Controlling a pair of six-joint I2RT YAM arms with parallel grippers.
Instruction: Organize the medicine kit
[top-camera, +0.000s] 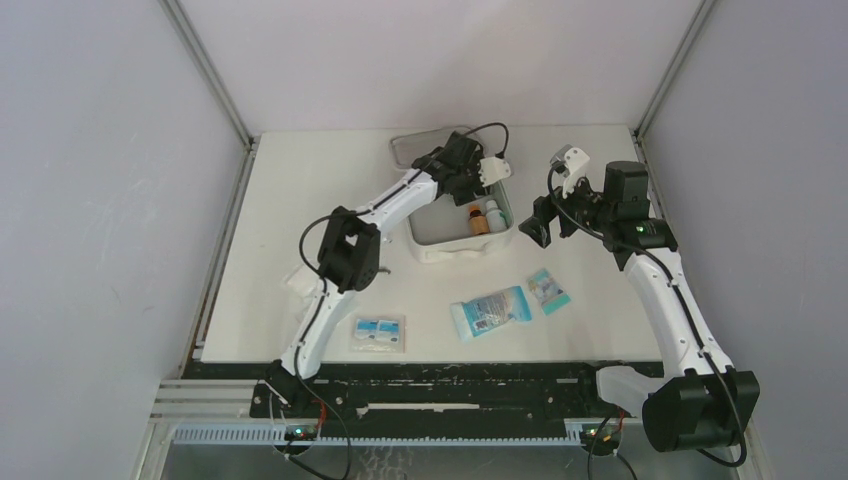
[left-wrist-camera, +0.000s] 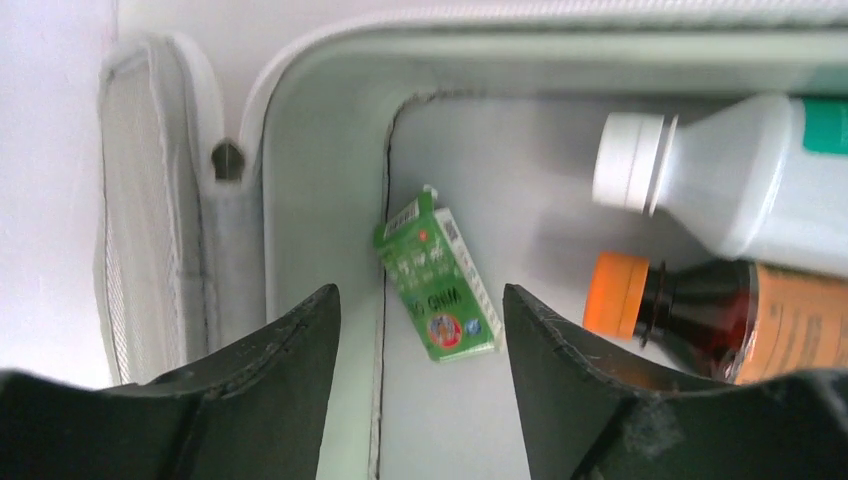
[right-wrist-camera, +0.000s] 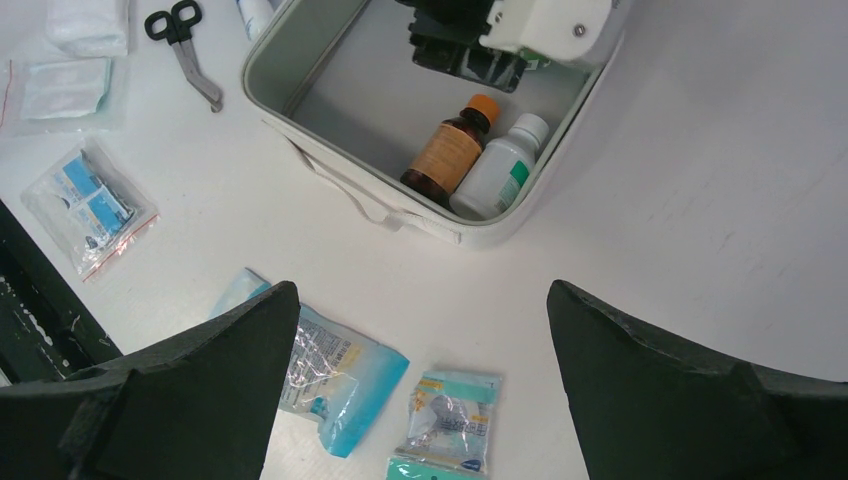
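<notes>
Left wrist view: your left gripper (left-wrist-camera: 420, 300) hangs inside the medicine kit (left-wrist-camera: 320, 130), jaws well apart. A small green box (left-wrist-camera: 438, 290) lies flat on the kit floor between the fingers. Nothing looks pinched, though the box's right edge sits just beside the right finger and I can't rule out contact.

The kit is at the back-centre of the table (top-camera: 300, 190), its lid (top-camera: 420, 148) flipped open behind it. A white bottle (left-wrist-camera: 740, 180) and a brown bottle (left-wrist-camera: 720, 315) lie side by side along the kit's right side, near the right finger.

My read is that this is the release step for the green box. To do it cleanly:
- Open a touch wider before lifting, so neither pad drags the box.
- Pull straight up, no sideways sweep. The kit wall is close on the left and the bottle caps on the right.
- Clear the rim fully before swinging away.

Your right gripper (right-wrist-camera: 420, 290) hovers wide open and empty, above the table just to the right of the kit. Below it are a blue packet (right-wrist-camera: 335, 375) and a small teal packet (right-wrist-camera: 445, 415), which look like the next candidates. Keep the right arm out until the left is clear of the kit.
</notes>
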